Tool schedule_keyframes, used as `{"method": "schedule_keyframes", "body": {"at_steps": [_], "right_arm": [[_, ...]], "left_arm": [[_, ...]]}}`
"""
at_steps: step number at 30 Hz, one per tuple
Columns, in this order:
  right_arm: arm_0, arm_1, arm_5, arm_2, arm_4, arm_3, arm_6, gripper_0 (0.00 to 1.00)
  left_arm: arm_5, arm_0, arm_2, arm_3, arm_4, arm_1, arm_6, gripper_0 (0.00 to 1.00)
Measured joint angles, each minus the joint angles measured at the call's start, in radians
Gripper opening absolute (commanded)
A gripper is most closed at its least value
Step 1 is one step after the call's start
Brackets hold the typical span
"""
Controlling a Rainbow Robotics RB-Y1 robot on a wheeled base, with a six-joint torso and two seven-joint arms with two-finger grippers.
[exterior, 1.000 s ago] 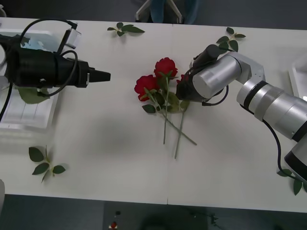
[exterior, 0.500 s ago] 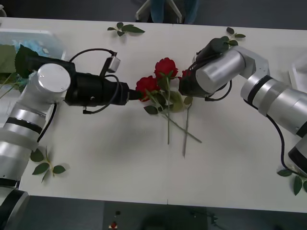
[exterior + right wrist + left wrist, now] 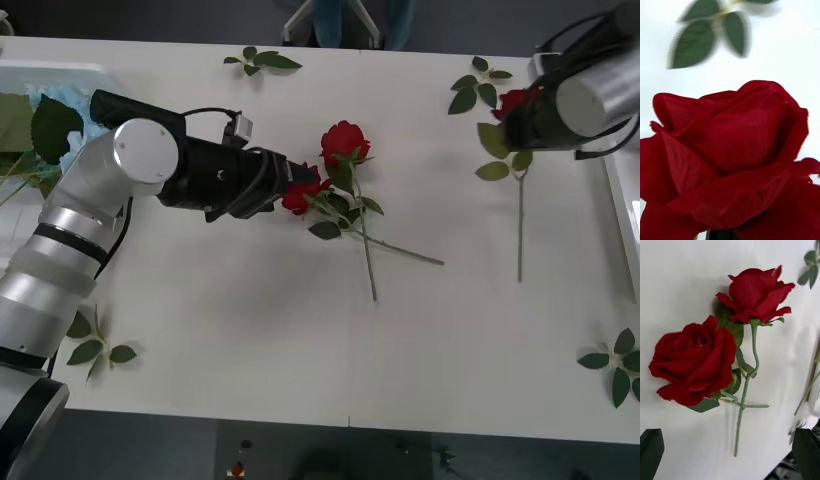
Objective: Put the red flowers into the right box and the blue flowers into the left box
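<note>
The right pincer (image 3: 512, 118) is now being seen far over toward the right side of the counter (image 3: 250, 330), well away from the middle where it was being held half a second ago. One red rose (image 3: 515, 100) is being carried in its closed fingers, bloom at the pincer, stem (image 3: 520, 230) hanging down over the white surface. The edge of the right box (image 3: 622, 200) is lying just beside that arm.

The left pincer (image 3: 298, 180) is being pushed a little farther in than before, its tip now above the nearer of the two red roses (image 3: 300, 195) lying at the middle of the counter; whether its fingers are spread or closed cannot be told from above. The other rose (image 3: 345, 140) is lying just behind it, and their stems are crossing (a shallow X). Three stems were being seen there a second ago.

At the far left, blue flowers (image 3: 55, 95) are lying in the left box (image 3: 60, 68) with large green leaves around them. Loose leaf sprigs (image 3: 262, 60) are scattered at the counter's edges.

In the left wrist view the two blooms are being shown close: the nearer rose (image 3: 694, 360) and the farther rose (image 3: 756, 294), with dark fingers (image 3: 651, 450) standing apart at the two corners (so this pincer is being held wide, nothing in it). The right wrist view is being dominated by the held rose (image 3: 730, 157), a blurred leaf sprig (image 3: 711, 37) beyond it.
</note>
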Motion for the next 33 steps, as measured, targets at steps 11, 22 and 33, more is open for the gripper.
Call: {"method": "schedule_keyframes", "body": {"at_steps": [11, 22, 33], "right_arm": [[0.055, -0.323, 0.0, 0.001, -0.088, 0.0, 0.224, 0.0], [0.074, -0.411, -0.061, 0.001, -0.061, 0.129, 0.324, 0.0], [0.104, -0.382, -0.164, 0.001, -0.04, 0.199, 0.324, 0.1]], "left_arm": [[-0.036, -0.044, -0.158, 0.0, -0.144, 0.0, 0.49, 1.0], [-0.086, -0.115, -0.34, 0.0, -0.38, 0.0, 0.832, 1.0], [-0.086, -0.176, -0.444, 0.0, -0.645, 0.0, 0.879, 1.0]]}}
